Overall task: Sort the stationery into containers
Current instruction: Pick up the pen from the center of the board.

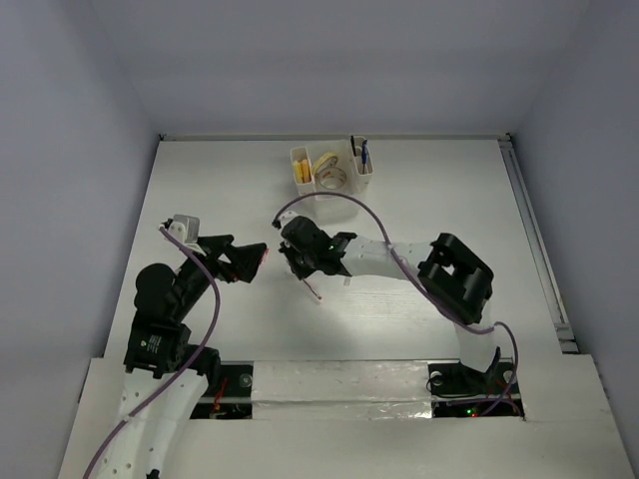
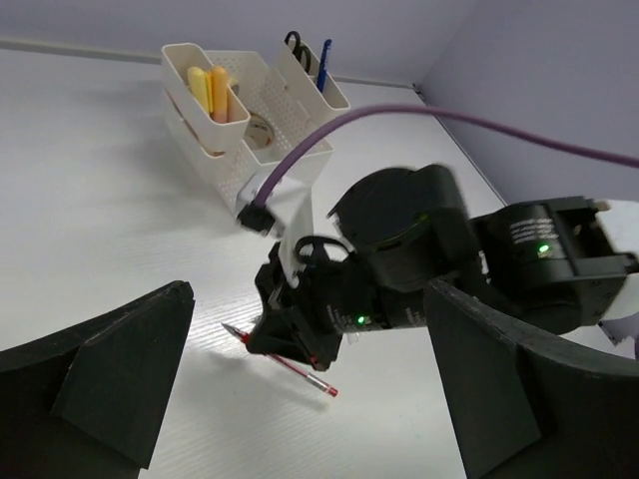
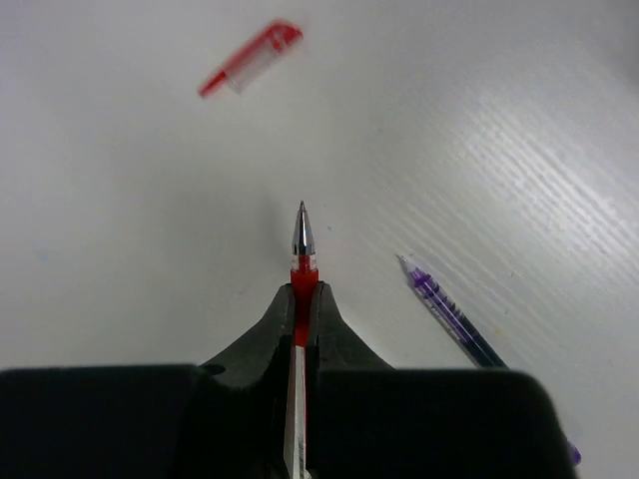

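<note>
My right gripper (image 3: 303,294) is shut on a thin red pen (image 3: 303,244), whose silver tip sticks out ahead of the jaws. In the left wrist view the same gripper (image 2: 290,334) holds the pen (image 2: 305,373) slanted just above the table, with a shadow under it. From above, the pen (image 1: 315,291) pokes out below the right gripper (image 1: 300,264) at mid-table. My left gripper (image 1: 255,257) stands open just to its left with nothing between its fingers (image 2: 100,389). The white organizer (image 1: 344,190) sits at the back, holding yellow sticks (image 2: 208,90), a tape roll (image 1: 329,172), a blue pen (image 2: 322,62) and scissors (image 2: 293,43).
A purple pen (image 3: 449,314) lies on the table just right of the right gripper. A loose red pen cap (image 3: 250,62) lies further ahead of it. The right arm's purple cable (image 2: 329,135) arcs between the organizer and the gripper.
</note>
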You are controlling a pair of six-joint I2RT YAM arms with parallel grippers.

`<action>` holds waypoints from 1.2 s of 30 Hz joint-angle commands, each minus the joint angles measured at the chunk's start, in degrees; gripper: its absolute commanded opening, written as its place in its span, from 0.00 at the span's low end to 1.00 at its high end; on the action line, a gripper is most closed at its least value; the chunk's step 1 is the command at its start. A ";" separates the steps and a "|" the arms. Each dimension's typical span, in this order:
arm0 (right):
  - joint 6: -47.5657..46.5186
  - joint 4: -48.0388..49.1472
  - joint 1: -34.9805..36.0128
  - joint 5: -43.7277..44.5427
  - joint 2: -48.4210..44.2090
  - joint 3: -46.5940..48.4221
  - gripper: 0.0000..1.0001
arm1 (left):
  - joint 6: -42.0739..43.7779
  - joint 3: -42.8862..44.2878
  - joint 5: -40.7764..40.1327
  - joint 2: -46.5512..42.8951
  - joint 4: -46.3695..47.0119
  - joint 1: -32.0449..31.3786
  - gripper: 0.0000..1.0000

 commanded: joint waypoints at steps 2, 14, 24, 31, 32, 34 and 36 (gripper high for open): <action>3.95 13.08 0.53 1.47 -11.54 -0.68 0.00 | -0.54 0.67 5.30 2.31 4.41 0.26 0.99; 15.88 32.33 -2.72 -6.60 -18.58 -4.01 0.00 | -1.33 -0.47 14.36 9.79 6.61 0.26 0.95; 26.53 49.56 -2.72 -17.59 -21.22 -11.31 0.00 | -1.59 -0.12 9.62 10.58 5.38 0.26 0.78; 27.15 54.40 -2.72 -18.64 -24.38 -14.83 0.00 | -1.68 -0.03 8.73 11.99 4.68 0.26 0.68; 27.59 54.58 -2.72 -19.00 -24.64 -15.09 0.00 | -1.77 -0.12 8.82 12.16 4.76 0.26 0.66; 28.20 56.15 -2.72 -19.70 -24.65 -15.36 0.00 | -1.86 -0.20 9.26 12.25 4.94 0.26 0.60; 28.82 57.13 -2.72 -20.32 -24.39 -15.45 0.00 | -1.77 -0.29 9.61 12.34 5.11 0.26 0.54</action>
